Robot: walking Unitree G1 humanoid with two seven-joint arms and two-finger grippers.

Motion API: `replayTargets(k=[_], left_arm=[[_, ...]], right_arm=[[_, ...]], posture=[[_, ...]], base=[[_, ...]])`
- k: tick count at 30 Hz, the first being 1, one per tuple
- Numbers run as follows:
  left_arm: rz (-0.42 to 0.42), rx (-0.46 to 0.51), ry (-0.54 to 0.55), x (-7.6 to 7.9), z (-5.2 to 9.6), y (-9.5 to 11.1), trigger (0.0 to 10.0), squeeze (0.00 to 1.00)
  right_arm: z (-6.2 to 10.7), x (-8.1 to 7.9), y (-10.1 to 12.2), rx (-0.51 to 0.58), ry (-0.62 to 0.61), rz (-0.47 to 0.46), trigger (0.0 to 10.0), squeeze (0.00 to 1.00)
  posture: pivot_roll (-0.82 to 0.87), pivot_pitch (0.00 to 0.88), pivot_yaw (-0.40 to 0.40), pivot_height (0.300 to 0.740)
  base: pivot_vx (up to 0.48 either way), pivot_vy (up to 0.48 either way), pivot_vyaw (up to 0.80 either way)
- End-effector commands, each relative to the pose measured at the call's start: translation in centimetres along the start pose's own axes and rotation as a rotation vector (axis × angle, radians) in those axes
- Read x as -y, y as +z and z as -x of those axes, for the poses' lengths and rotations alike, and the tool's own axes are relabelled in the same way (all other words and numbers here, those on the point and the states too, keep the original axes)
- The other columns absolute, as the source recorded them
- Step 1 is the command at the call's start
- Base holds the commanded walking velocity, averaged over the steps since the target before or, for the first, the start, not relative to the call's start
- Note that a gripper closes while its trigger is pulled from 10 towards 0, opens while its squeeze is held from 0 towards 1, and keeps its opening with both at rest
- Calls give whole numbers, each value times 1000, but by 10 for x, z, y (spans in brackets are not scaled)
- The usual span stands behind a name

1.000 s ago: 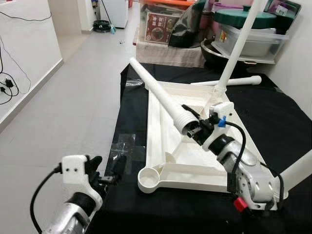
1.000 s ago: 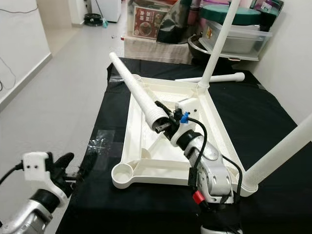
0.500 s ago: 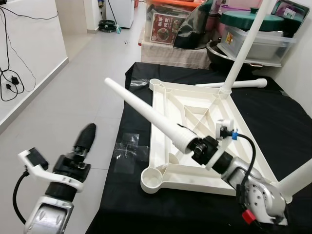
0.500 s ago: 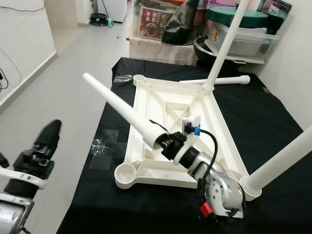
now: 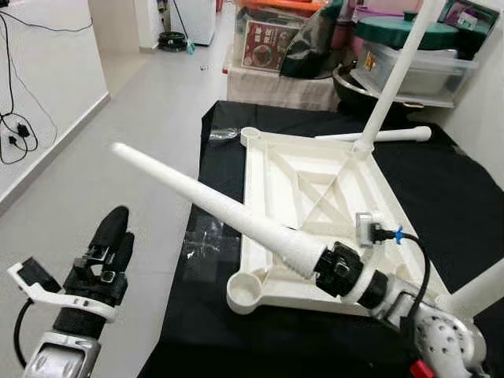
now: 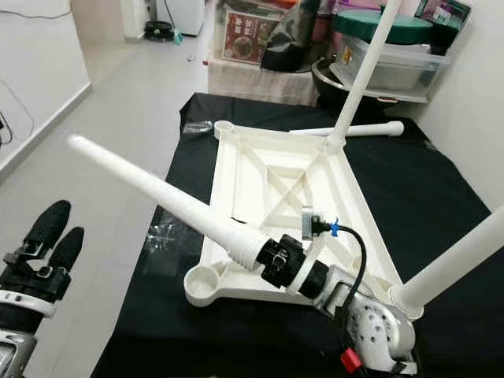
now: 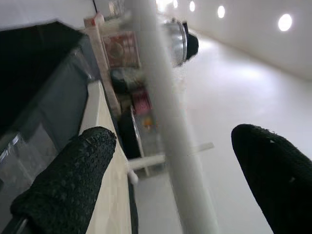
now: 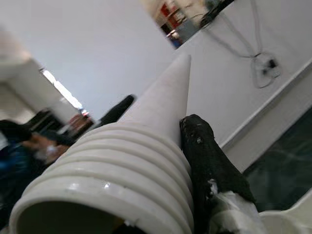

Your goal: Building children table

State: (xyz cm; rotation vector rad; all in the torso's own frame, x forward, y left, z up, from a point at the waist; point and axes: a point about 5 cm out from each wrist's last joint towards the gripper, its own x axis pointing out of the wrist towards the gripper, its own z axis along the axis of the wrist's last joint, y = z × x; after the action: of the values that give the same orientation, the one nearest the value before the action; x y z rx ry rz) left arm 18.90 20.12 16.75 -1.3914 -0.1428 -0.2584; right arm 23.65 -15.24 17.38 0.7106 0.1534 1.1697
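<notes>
Loose table leg [image 5: 213,206], threaded end gripped by the right gripper [image 6: 272,261], slants above the upturned tabletop [image 5: 315,185] on the black-draped worktop [image 5: 441,189]. We judge its threads must next meet the empty corner socket [image 5: 246,288]. Left gripper [image 5: 106,244] waits, fingers spread. Our pinch is half hidden.

Home interior; tiled floor [image 5: 150,118]; stacked cooking pots [image 5: 394,35], storage boxes [image 5: 264,39]; wall socket with cables [image 5: 16,130]

Upturned table top [image 5: 311,189] lies on the cloth [image 5: 465,197]; loose leg [image 5: 378,135] behind it, storage bins [image 5: 409,59], apparently, farther back.
</notes>
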Motion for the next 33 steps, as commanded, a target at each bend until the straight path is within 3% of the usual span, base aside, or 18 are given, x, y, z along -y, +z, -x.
replayTargets(k=[1,3,15,22,23,33], left_arm=[[23,-12,-3,-2,1,-1,10000,0],[55,-32,-1,-4,1,-2,10000,0],[76,-60,-37,0,0,-2,10000,0],[116,-45,-132,22,-11,4,10000,0],[126,-44,-148,25,-12,4,0,0],[157,-8,-167,26,-12,9,0,0]], right_arm=[[0,-7,1,2,57,-12,0,0],[5,-15,-9,-77,123,-47,0,0],[8,-26,-23,-190,200,-81,0,0],[13,-29,-32,-279,207,-116,0,0],[13,-29,-32,-281,204,-119,0,0],[12,-27,-31,-270,200,-108,0,0]], posture=[[77,53,-107,740],[77,55,-108,740],[87,56,-108,740],[94,49,-110,740],[94,44,-110,740],[93,28,-107,740]], base=[[0,0,0],[0,0,0],[0,0,0],[0,0,0],[0,0,0],[0,0,0]])
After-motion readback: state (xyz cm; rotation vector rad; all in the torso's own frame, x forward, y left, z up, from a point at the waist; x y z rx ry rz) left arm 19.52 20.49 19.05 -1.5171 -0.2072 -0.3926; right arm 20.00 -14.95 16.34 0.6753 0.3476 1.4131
